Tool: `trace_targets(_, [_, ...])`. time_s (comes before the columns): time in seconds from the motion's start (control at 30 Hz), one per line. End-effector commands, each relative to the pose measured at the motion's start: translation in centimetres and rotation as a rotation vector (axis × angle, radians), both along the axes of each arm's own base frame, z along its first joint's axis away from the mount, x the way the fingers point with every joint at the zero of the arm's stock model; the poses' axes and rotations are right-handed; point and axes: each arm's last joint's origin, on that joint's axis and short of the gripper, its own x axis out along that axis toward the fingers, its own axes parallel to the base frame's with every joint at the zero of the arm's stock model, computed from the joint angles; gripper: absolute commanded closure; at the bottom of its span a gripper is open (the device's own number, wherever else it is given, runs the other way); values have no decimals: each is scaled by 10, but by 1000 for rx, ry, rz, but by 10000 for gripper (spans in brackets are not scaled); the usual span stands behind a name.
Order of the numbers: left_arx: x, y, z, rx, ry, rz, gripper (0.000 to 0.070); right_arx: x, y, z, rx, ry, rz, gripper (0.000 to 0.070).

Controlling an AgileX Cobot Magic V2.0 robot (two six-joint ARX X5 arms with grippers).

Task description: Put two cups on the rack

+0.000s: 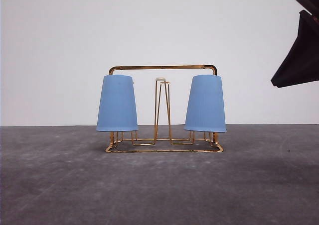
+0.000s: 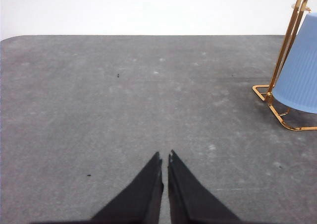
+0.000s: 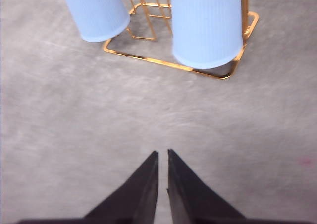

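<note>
Two light blue ribbed cups hang upside down on the gold wire rack (image 1: 163,67): one cup (image 1: 117,103) on the left prong, the other cup (image 1: 205,104) on the right prong. A bare white-tipped prong (image 1: 161,108) stands between them. In the right wrist view the rack base (image 3: 148,60) and both cups (image 3: 95,10) (image 3: 207,25) lie beyond my right gripper (image 3: 163,154), which is shut and holds nothing. My left gripper (image 2: 165,157) is shut and empty over bare table, with one cup (image 2: 300,70) and the rack (image 2: 277,75) off to its side.
The grey table (image 1: 159,185) runs to a white wall behind the rack. A dark part of my right arm (image 1: 301,51) hangs at the upper right of the front view, well above the table.
</note>
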Motion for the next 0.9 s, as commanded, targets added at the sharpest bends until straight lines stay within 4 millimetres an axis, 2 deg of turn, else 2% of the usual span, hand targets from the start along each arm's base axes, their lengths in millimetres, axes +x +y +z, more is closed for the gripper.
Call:
trace_targets(0.0, [1,0,-3,-2,-2,1,700,-4,-6,0,-69,-80,-62,668])
trace_targets(0.27, [1,0,-3,-2,-1,1,700,-33,-40,-40,-76,-246,-299,668])
trace_targets(0.47, [1,0,-3,-2,-1,0,700,-43,-53,-68,-59,-310,-412,668])
trace_targets(0.87, [1,0,-3,-2,-2,1,700,-48,-59,-68,-56,-375,-472,668])
